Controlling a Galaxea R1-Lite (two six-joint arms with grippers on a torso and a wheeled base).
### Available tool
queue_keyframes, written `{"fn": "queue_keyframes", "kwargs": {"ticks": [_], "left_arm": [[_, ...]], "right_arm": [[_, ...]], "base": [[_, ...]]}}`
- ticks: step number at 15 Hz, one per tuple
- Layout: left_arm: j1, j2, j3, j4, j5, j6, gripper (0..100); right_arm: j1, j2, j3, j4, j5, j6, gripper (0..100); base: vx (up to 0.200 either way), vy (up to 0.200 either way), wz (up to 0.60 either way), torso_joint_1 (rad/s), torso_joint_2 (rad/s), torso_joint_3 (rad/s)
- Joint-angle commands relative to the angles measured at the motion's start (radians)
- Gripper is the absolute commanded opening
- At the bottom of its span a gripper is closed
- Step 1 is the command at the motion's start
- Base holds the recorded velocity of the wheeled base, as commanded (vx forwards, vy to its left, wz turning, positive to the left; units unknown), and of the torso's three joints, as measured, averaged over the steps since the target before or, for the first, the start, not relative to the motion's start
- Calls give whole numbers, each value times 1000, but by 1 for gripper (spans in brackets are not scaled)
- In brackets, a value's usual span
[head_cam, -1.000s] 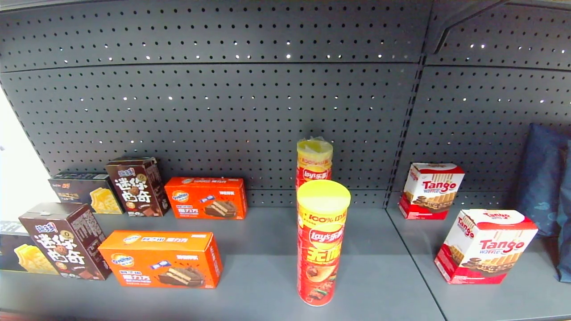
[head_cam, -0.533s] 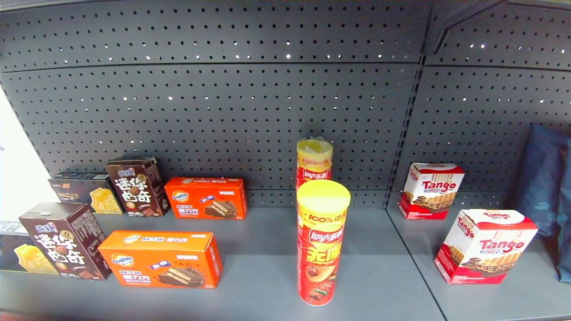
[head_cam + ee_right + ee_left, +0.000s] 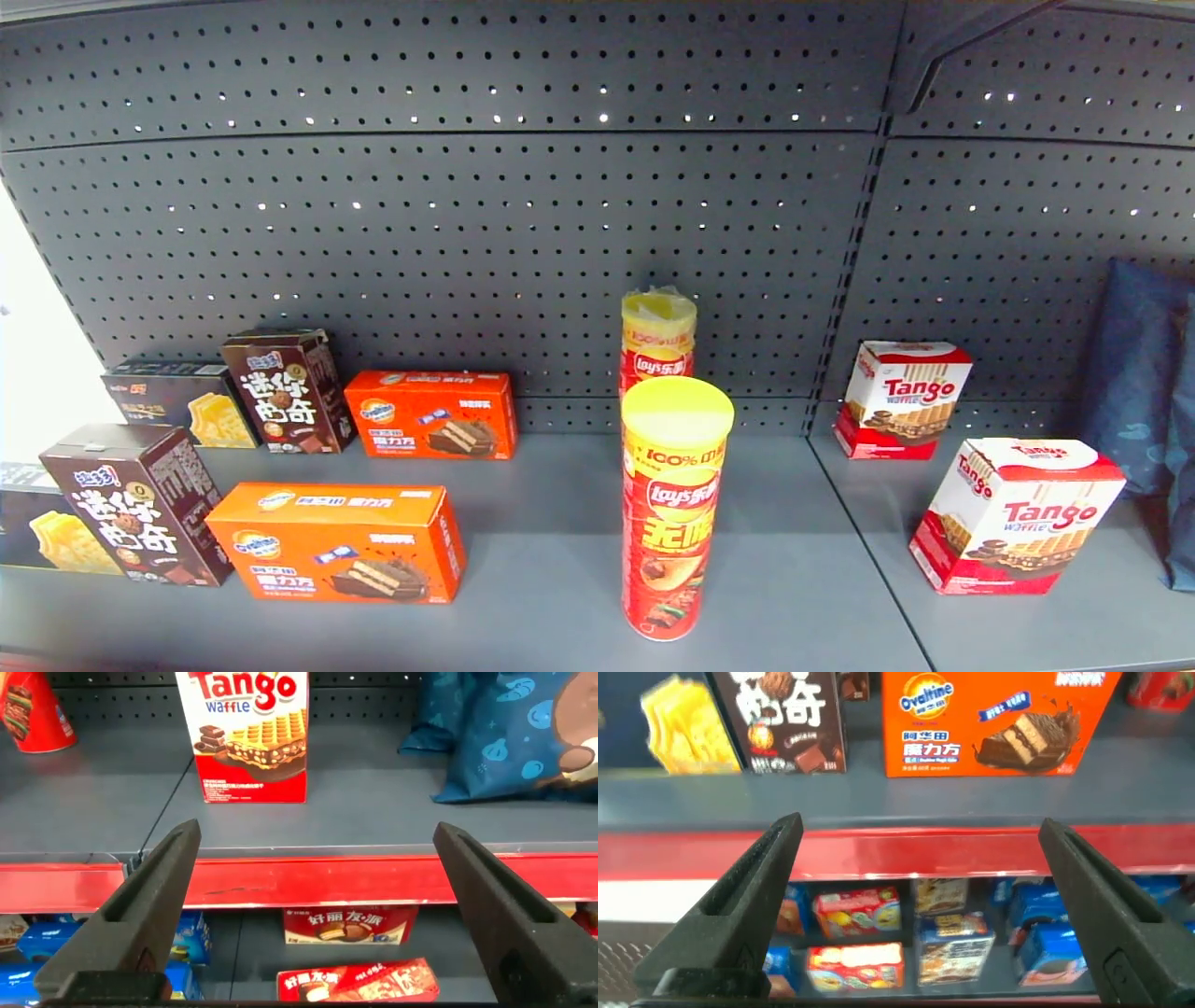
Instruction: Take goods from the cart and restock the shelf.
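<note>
Shelf point(image 3: 560, 579), head view: snack boxes point(image 3: 336, 546) and chip cans point(image 3: 674, 532) stand two deep, labels forward, presumably for display. Left wrist view: my left gripper point(image 3: 918, 831) gapes empty before the red lip point(image 3: 906, 854). Right wrist view: my right gripper point(image 3: 318, 831) likewise, nothing fetched yet.

Shop, grey shelf point(image 3: 803, 579) with perforated back panel point(image 3: 467, 233) across upper frame, packaged snacks point(image 3: 336, 541) faced outward, red edge strip point(image 3: 915, 854).
</note>
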Motion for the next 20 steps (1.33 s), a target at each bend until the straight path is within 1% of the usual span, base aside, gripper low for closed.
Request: {"fn": "queue_keyframes", "kwargs": {"ticks": [1, 2, 3, 4, 5, 6, 7, 8, 12, 13, 14, 15, 17, 18, 19, 20], "left_arm": [[-213, -88, -4, 4, -6, 112, 100], [-319, -103, -5, 4, -9, 136, 100], [-377, -103, -5, 4, -8, 138, 100], [-403, -103, -5, 6, -9, 136, 100], [-412, -103, -5, 6, -6, 119, 100], [-397, -103, -4, 8, -6, 92, 100], [-345, -103, -5, 8, -6, 67, 100], [-331, -103, -5, 9, -6, 56, 100], [-319, -1, -4, 9, 2, 52, 100], [-303, 117, 4, -3, 57, 29, 100], [-159, 171, 4, -3, 49, 20, 100], [-96, 182, 4, -3, 29, 23, 100], [79, 154, 1, 8, -132, 29, 100], [154, 91, 6, 8, -231, 30, 100], [229, 25, 10, 8, -287, 61, 100], [250, -2, 10, 8, -291, 73, 100]], "right_arm": [[0, -2, 0, 0, 0, 0, 100], [0, -2, 0, 0, 0, 0, 100], [0, -2, 0, 0, 1, 0, 100], [0, -2, 0, 0, 0, 0, 100], [-2, -2, 0, 0, 0, 0, 100], [0, -2, 0, 0, 0, 0, 100], [0, -2, 0, 0, 1, 0, 100], [0, -2, 0, 0, 0, 0, 100], [0, -2, 0, 0, 0, 0, 100], [0, -2, 0, 0, 1, 0, 100], [0, -2, 0, 0, 0, 0, 100], [0, -2, 0, 0, 0, 0, 100], [-2, -2, 0, 0, 0, 0, 100], [-2, -2, 0, 0, 0, 0, 100], [0, -2, 0, 0, 0, 0, 100], [0, -2, 0, 0, 0, 0, 100]], "base": [[0, 0, 0, 0, 0, 0], [0, 0, 0, 0, 0, 0], [0, 0, 0, 0, 0, 0], [0, 0, 0, 0, 0, 0], [0, 0, 0, 0, 0, 0], [0, 0, 0, 0, 0, 0], [0, 0, 0, 0, 0, 0], [0, 0, 0, 0, 0, 0], [0, 0, 0, 0, 0, 0], [0, 0, 0, 0, 0, 0], [0, 0, 0, 0, 0, 0], [0, 0, 0, 0, 0, 0], [0, 0, 0, 0, 0, 0], [0, 0, 0, 0, 0, 0], [0, 0, 0, 0, 0, 0], [0, 0, 0, 0, 0, 0]]}}
